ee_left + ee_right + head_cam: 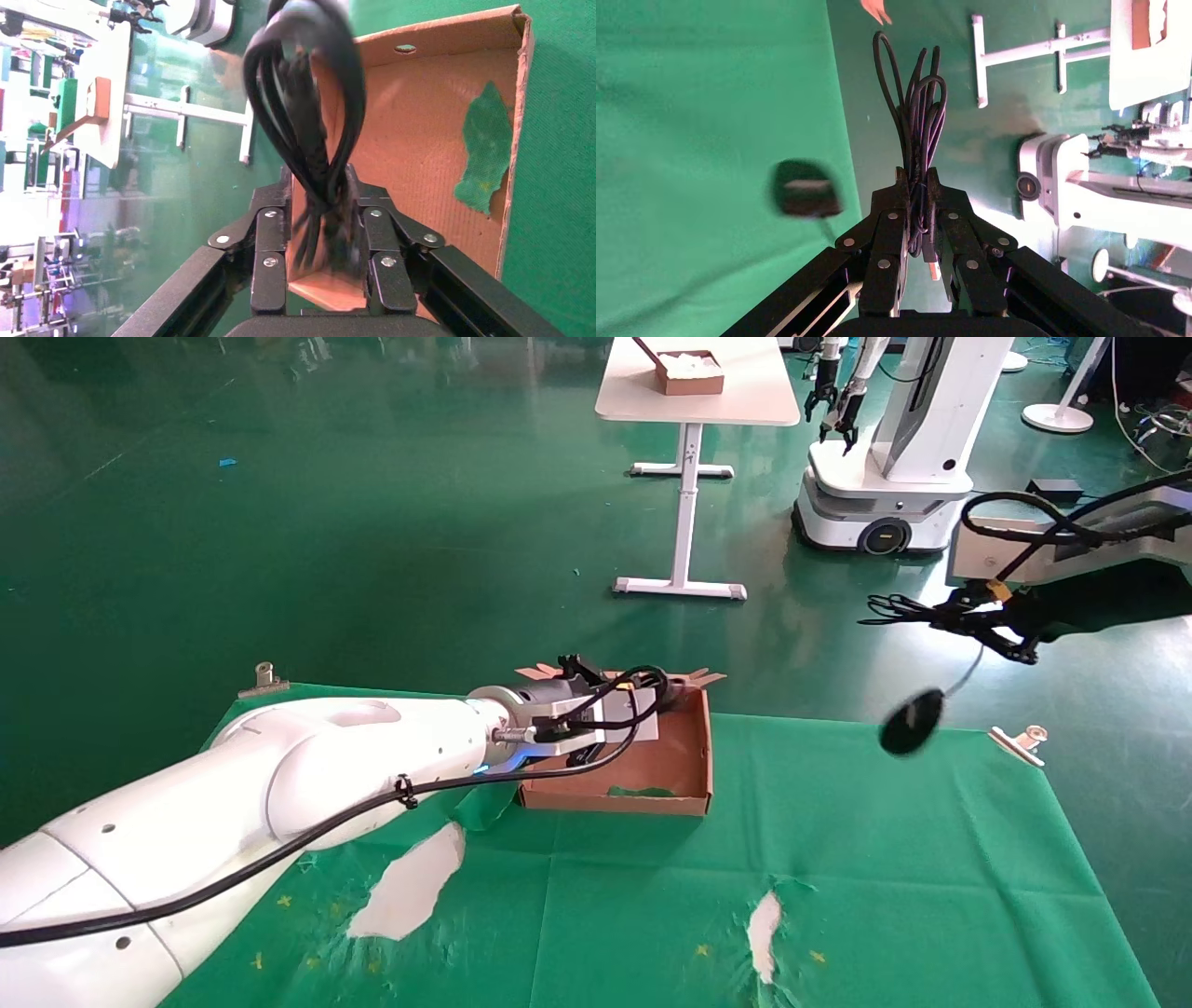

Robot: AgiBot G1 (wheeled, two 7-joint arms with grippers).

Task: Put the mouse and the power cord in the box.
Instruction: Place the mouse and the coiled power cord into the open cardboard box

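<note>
Green cloth, torn in two places so pale patches show through, covers your worktop (838, 859) across the lower half of the head view, with glossy green floor beyond it. Your left pincer (325, 232) sits at centre frame over the shallow reddish-brown cardboard box (684, 761) with jagged flaps on its far edge. Its black fingers (270, 242) are opening around the thick glossy black power cord (309, 105), releasing the coil at its gathered waist while the loops fan out past the fingertips, above the box's corrugated floor. You can see a scrap of green cloth lying on the box floor near one wall.

Your right pincer (919, 210) is at the right edge of the head view, out past the worktop's far right corner. It is clamped on the thin black bundled cable (916, 112) of the small black oval mouse (912, 721); the silver plug shows between the fingers. The mouse itself hangs free on its thin lead below the pincer, in the air over the cloth's upper right corner, well apart from the box.

In the upper part of the frame you have a white table (745, 393) carrying a smaller brown box, and a white robot base (875, 495) to its right.
</note>
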